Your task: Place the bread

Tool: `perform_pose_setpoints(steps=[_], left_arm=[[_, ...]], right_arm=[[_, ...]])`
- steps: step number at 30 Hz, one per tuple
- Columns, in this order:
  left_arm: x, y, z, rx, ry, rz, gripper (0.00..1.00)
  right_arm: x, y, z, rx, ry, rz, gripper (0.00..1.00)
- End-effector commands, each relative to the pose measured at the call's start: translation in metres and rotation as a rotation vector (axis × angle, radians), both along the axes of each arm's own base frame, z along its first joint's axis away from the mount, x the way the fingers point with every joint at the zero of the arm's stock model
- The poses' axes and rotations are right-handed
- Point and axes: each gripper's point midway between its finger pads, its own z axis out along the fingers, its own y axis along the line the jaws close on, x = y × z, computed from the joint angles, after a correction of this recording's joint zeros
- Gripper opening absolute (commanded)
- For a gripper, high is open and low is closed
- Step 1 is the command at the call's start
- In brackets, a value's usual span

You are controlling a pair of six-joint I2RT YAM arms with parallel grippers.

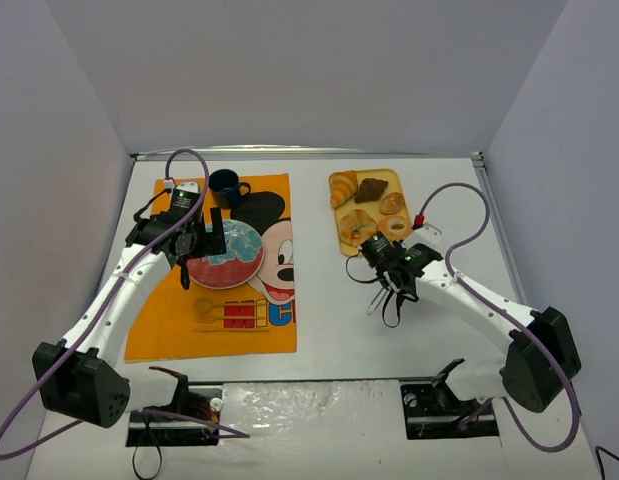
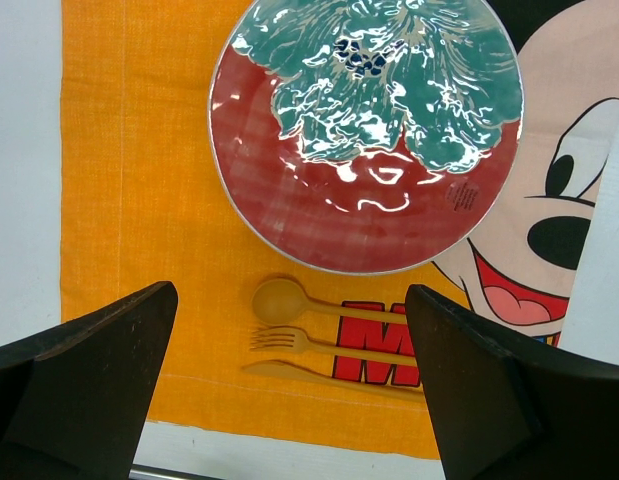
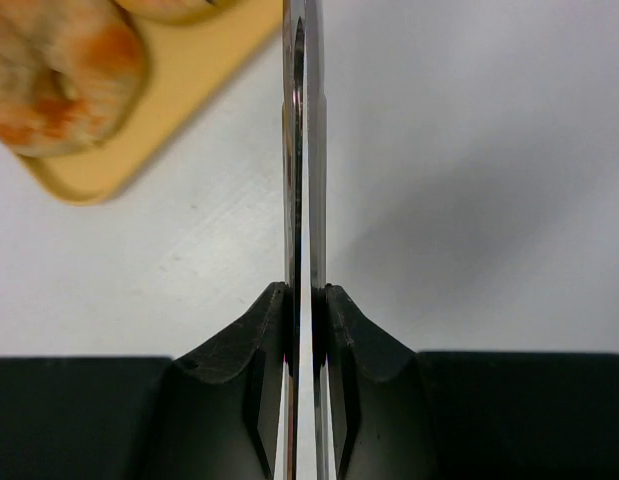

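R gripper (image 3: 306, 300) clamped tight on thin metal tongs (image 3: 304, 150), at the tray's (image 1: 393, 179) near edge. L gripper (image 2: 289, 300) wide open, empty, by the plate (image 2: 359, 220). Croissant (image 1: 342, 187) lies in tray's far-left corner, beside the choc pastry (image 1: 371, 189).

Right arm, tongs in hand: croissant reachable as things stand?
Probably yes. The croissant lies uncovered in the tray's far left corner; the right gripper, shut on tongs, is at the near edge. Only round bread lies between.
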Motion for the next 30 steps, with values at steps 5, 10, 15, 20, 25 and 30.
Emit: perform_pose_setpoints(steps=[5,10,15,20,25,30], left_arm=[[0.005,0.008,0.019,0.009,-0.064,0.038,0.97],[0.007,0.009,0.024,0.011,-0.072,0.046,0.97],[0.008,0.008,0.025,0.003,-0.075,0.049,0.97],[0.008,0.008,0.025,0.005,-0.074,0.048,0.97],[0.008,0.008,0.025,0.007,-0.073,0.048,0.97],[0.008,0.008,0.024,0.006,-0.073,0.049,0.97]], right_arm=[[0.034,0.001,0.078,-0.127,-0.121,0.116,0.12],[0.038,0.003,0.087,-0.145,-0.124,0.147,0.31],[0.039,0.002,0.091,-0.16,-0.126,0.158,0.43],[0.039,0.001,0.092,-0.166,-0.125,0.164,0.47],[0.041,0.005,0.091,-0.165,-0.111,0.183,0.46],[0.051,0.023,0.097,-0.163,-0.088,0.26,0.47]])
